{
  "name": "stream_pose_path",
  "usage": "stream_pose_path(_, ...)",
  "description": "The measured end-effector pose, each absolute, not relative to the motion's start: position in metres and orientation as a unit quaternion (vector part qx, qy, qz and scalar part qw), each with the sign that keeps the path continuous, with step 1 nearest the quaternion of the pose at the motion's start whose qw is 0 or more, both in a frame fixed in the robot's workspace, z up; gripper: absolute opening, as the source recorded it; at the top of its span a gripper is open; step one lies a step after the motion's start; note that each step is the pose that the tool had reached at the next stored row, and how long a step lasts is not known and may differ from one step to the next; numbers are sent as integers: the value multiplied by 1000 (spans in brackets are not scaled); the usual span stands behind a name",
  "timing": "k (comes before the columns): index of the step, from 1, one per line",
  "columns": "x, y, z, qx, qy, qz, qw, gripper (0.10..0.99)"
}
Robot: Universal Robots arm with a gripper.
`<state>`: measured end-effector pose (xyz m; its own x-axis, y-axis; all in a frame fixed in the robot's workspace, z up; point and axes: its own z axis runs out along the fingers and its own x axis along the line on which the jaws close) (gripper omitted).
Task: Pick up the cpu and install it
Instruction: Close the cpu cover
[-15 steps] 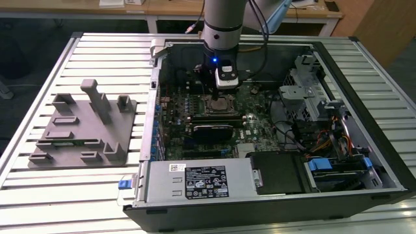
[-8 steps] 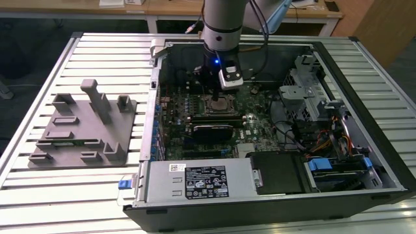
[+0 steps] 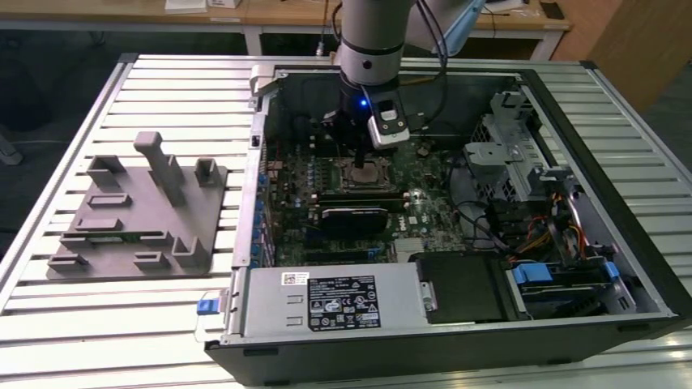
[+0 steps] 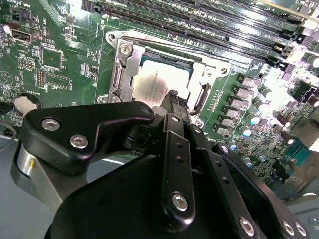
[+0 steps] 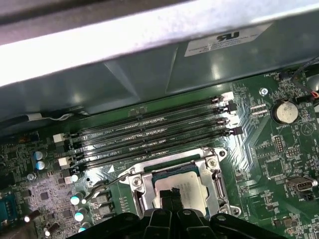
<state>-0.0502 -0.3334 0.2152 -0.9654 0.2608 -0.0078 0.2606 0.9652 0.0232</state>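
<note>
Pincer (image 4: pixel 173 95) narrow, tips seemingly resting on the cpu (image 4: pixel 152 82) in the socket (image 4: pixel 123 69); its own body hides the contact.

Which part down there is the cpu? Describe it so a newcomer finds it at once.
Inside the open computer case, look at the green motherboard, beside the long black memory slots. The cpu lies in the metal-framed socket right below the gripper: the one flat, silver-grey square among dark chips.
</note>
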Motion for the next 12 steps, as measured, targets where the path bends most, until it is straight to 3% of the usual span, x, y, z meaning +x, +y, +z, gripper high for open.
stream_pose_path(12, -50, -333, 225, 131, 991, 11, 5, 106)
